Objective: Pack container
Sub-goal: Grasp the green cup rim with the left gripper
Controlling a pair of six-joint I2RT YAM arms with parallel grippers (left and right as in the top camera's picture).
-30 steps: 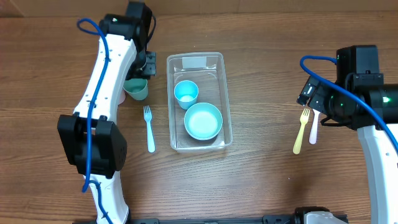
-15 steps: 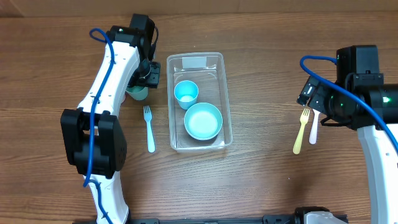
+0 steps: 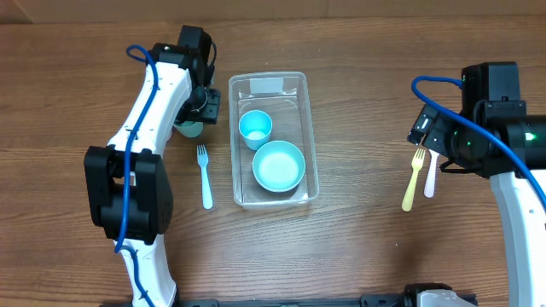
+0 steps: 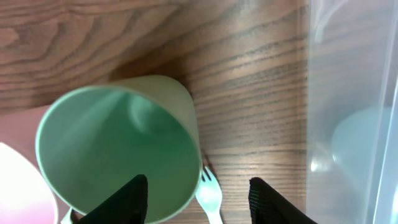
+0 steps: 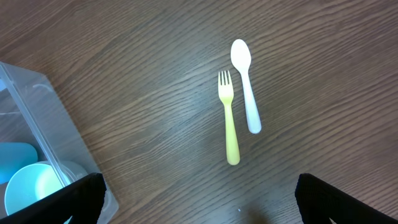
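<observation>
The clear container [image 3: 309, 128] lies in the middle of the table with its pale label [image 3: 268, 85] at the far end. It holds a teal cup [image 3: 255, 128] and a teal bowl [image 3: 278, 165]. My left gripper [image 3: 199, 115] is open above a green cup [image 3: 189, 130] just left of the container. In the left wrist view the green cup's [image 4: 118, 143] near wall lies between the open fingers [image 4: 199, 202], one finger over its mouth. My right gripper [image 5: 208, 205] is open and empty above a yellow fork [image 5: 229, 118] and a white spoon [image 5: 245, 84].
A light blue fork [image 3: 204, 176] lies left of the container, below the green cup. A pink item [image 4: 18, 168] touches the green cup's left side. The yellow fork [image 3: 413, 179] and white spoon [image 3: 431, 175] lie far right. The container wall [image 4: 348, 112] is close to the left gripper's right.
My left gripper has come down and nearer over the green cup, which it now mostly hides from above. The right arm has not moved.
</observation>
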